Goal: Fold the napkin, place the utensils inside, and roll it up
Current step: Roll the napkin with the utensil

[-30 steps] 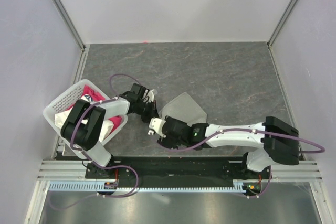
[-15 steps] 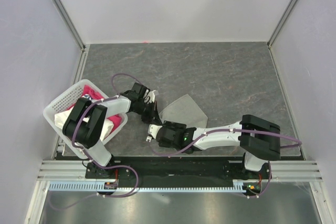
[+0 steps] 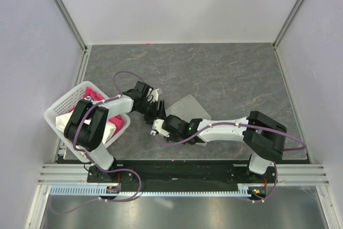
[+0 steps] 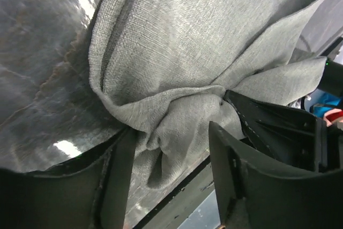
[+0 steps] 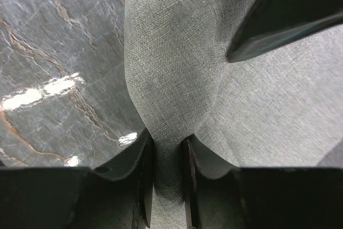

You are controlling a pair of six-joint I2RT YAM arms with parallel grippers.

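The grey-green napkin [image 3: 187, 109] lies bunched on the dark table, just right of both grippers. My left gripper [image 3: 157, 109] stands open around a crumpled corner of the napkin [image 4: 177, 46], its fingers [image 4: 120, 178] apart on either side of the cloth. My right gripper [image 3: 159, 124] is shut on a pinched fold of the napkin [image 5: 177, 52], and the cloth rises from between its jaws [image 5: 167, 159]. A finger of the left gripper [image 5: 278, 14] shows at the top right of the right wrist view. The utensils are out of view.
A white perforated basket [image 3: 58, 112] sits at the left edge beside the left arm, holding a pink cloth [image 3: 94, 95] and a white cloth [image 3: 111, 128]. Grey walls close in the table on three sides. The arms' base rail [image 3: 182, 167] runs along the near edge.
My left gripper has opened and let go of the napkin corner. My right gripper swung down to the napkin's near-left corner and closed on a fold.
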